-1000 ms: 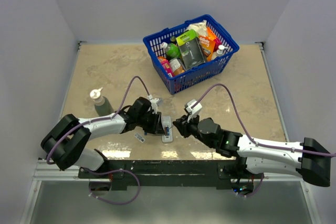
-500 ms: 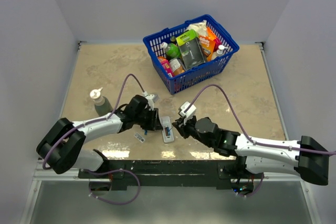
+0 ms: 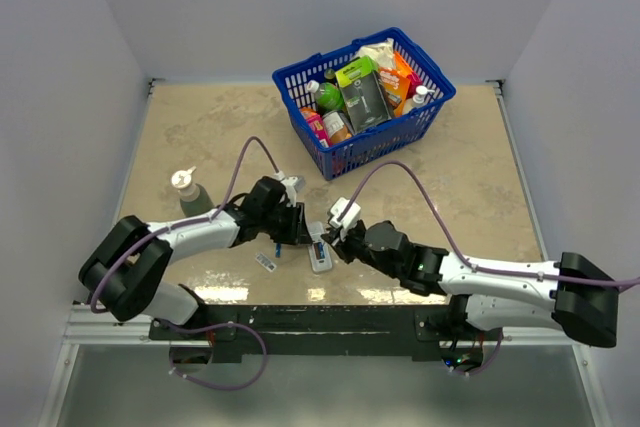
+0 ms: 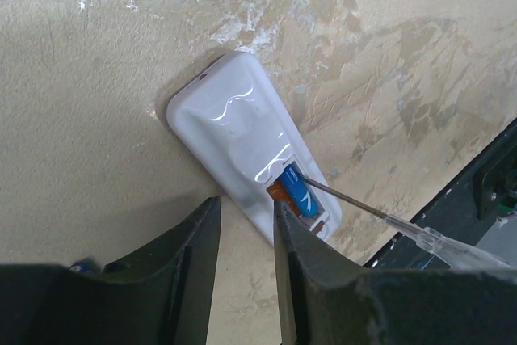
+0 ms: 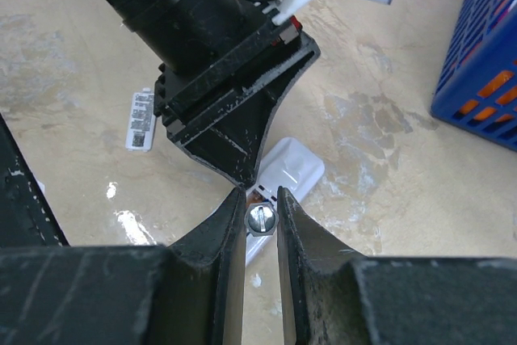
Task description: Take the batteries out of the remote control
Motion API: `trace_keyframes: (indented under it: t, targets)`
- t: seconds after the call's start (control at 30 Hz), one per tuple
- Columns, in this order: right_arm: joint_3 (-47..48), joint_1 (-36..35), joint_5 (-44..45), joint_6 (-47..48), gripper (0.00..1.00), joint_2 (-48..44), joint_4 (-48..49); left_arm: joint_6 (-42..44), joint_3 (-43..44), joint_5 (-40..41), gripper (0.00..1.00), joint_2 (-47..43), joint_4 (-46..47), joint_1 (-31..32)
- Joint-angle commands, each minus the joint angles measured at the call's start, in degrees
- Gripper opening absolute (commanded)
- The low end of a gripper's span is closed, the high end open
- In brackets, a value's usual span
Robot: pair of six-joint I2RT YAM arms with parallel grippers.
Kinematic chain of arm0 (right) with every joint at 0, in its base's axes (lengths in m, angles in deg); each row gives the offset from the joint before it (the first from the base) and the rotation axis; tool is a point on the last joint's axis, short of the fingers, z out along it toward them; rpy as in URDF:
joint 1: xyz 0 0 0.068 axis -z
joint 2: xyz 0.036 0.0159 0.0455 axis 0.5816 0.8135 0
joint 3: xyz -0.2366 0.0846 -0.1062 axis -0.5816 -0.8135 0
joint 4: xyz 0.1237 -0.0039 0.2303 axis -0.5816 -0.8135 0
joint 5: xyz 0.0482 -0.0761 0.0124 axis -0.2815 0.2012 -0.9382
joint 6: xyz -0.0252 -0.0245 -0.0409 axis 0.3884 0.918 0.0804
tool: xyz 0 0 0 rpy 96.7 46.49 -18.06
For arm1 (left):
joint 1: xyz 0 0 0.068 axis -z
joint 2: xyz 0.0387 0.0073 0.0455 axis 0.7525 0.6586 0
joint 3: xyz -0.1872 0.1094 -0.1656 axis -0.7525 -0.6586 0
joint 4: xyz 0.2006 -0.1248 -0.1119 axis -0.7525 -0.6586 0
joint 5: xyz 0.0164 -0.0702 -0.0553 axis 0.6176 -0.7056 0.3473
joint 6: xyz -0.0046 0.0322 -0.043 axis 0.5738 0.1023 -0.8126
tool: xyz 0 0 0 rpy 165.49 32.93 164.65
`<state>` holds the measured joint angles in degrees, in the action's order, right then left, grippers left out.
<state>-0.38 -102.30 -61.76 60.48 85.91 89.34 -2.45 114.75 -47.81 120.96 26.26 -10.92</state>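
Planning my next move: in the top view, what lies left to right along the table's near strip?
spray bottle → small white barcoded piece → remote control

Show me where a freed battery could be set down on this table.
Bare tabletop lies between the spray bottle and the basket, and again right of the basket. Crowded: near centre, where left gripper, right gripper, remote control and a small white strip bunch together.
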Motion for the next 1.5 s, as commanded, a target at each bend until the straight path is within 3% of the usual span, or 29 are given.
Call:
trace_keyframes:
  t: [0.0,0.3,0.73,1.47]
  targets:
    - [1.46,-0.23,-4.69,2.30,0.00,2.31,1.44,1.50,0.95,-0.85,0.37,0.95,2.08,-0.18]
    - [0.85,-0.23,-6.46,2.04,0.00,3.64,1.44,1.58,1.30,-2.26,0.34,3.85,4.45,-0.27]
    - [-19.10,-0.23,3.82,-14.47,0.00,-9.28,21.64,1.32,0.77,-1.82,0.30,5.17,4.10,-0.18]
    - [-31.15,-0.23,14.19,-20.02,0.00,-12.80,36.16,1.41,0.77,0.03,0.29,5.96,3.40,-0.27]
